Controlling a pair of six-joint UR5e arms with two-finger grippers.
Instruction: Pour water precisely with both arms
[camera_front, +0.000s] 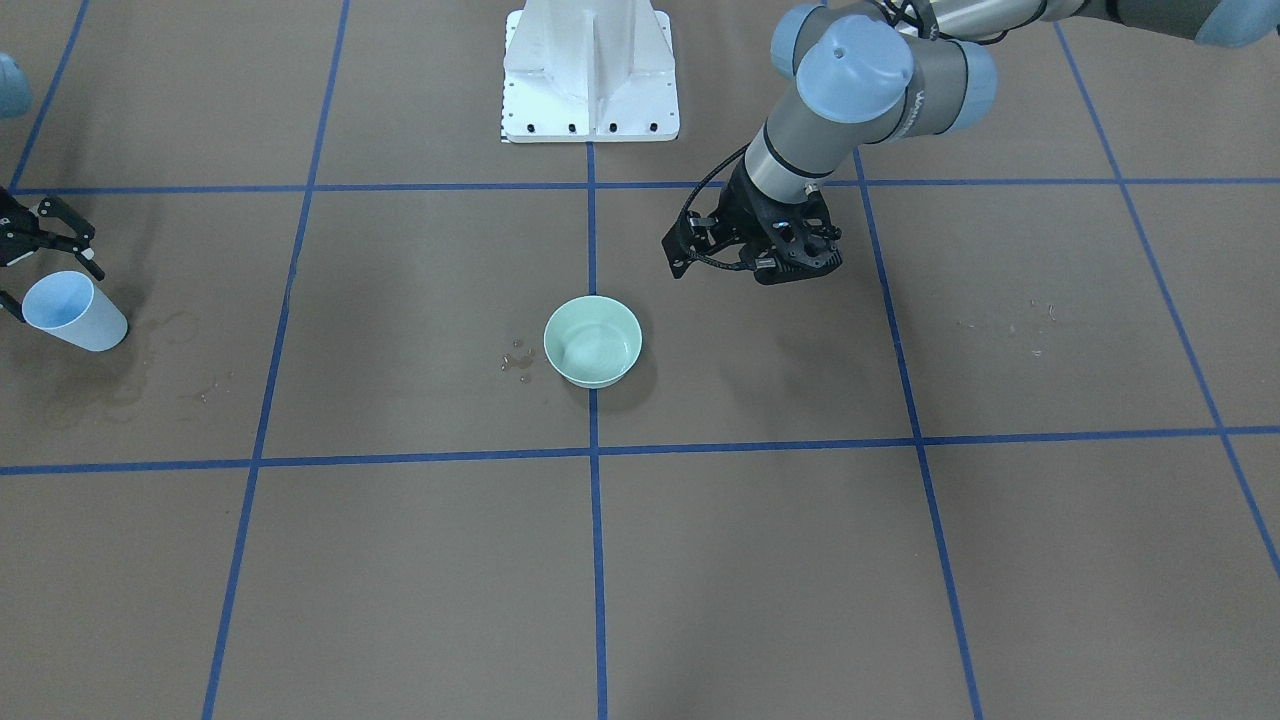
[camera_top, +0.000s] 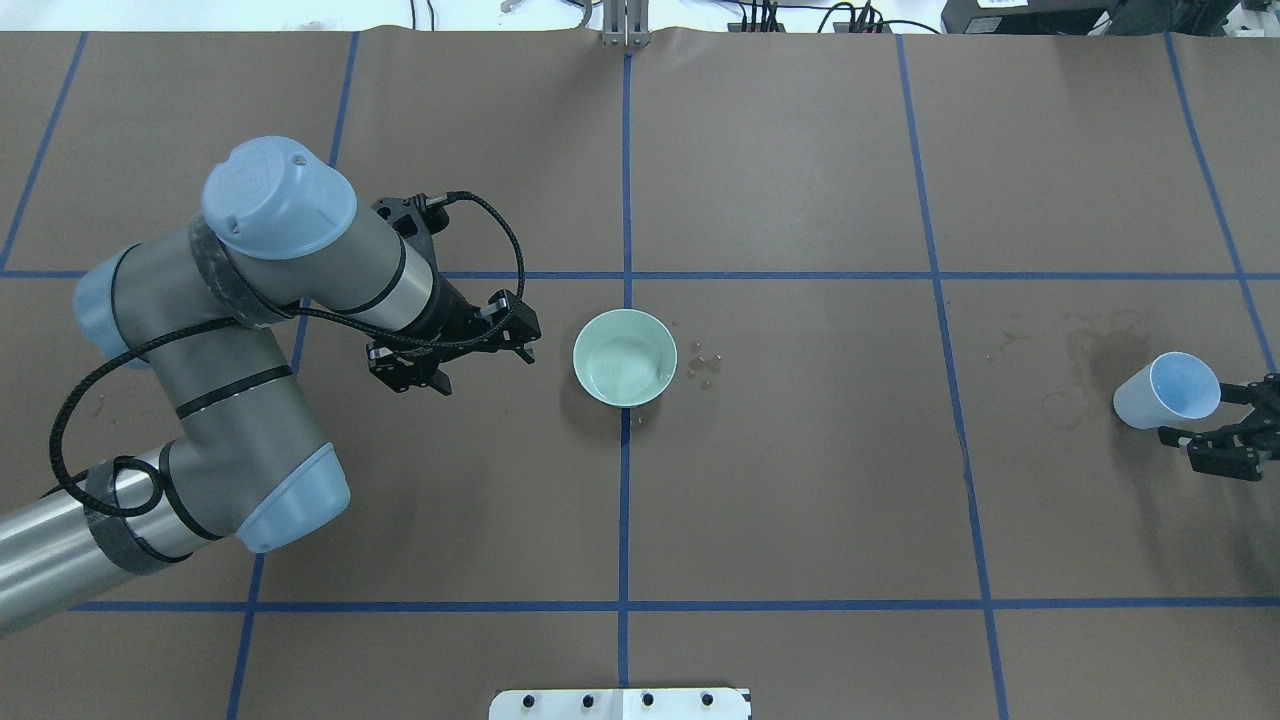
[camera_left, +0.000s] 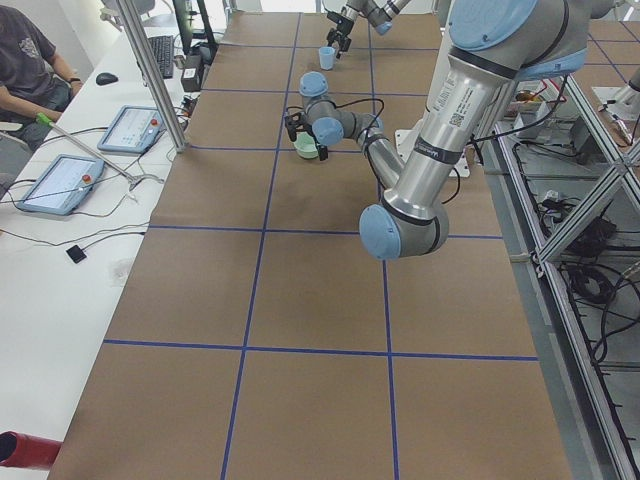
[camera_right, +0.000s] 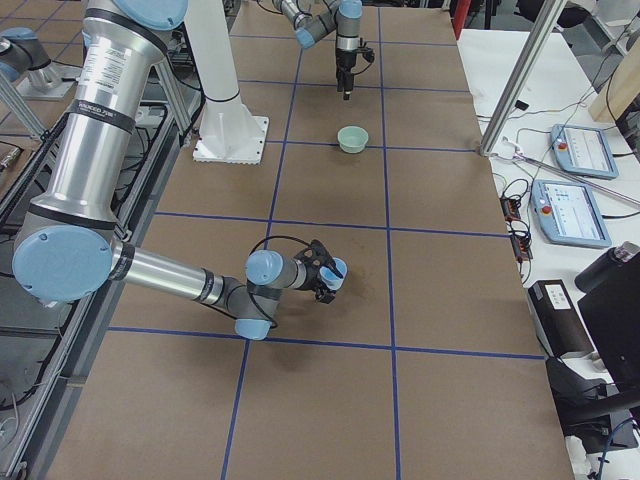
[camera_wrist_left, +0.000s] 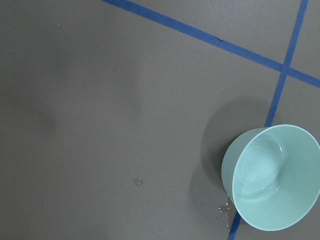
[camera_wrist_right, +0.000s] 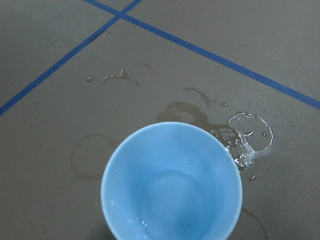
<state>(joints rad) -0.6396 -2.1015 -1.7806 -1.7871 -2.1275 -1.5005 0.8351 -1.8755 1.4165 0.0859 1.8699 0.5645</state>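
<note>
The water (camera_wrist_left: 260, 172) is lying as a thin, rippled layer in the bottom of a pale green bowl (camera_front: 590, 375), which is standing upright near the middle of the counter (camera_top: 800, 500), on one of the blue tape lines (camera_top: 800, 275). In the overhead view, a few droplets (camera_top: 703, 362) are sitting on the brown surface just right of the bowl.

The left arm (camera_top: 230, 400) is reaching in from the left. Its tool (camera_front: 795, 265) is hanging above the counter near the bowl's left side without touching it, and it is standing wide open.

Well apart, at the far right edge, the right arm (camera_right: 100, 150) is holding its tool (camera_top: 1210, 418) wide open beside a light blue cup (camera_top: 1165, 390). The cup is standing upright, its mouth turned up, and it is looking nearly empty inside. A shiny puddle (camera_wrist_right: 245, 142) and some ring stains are lying on the counter just beside it.
</note>
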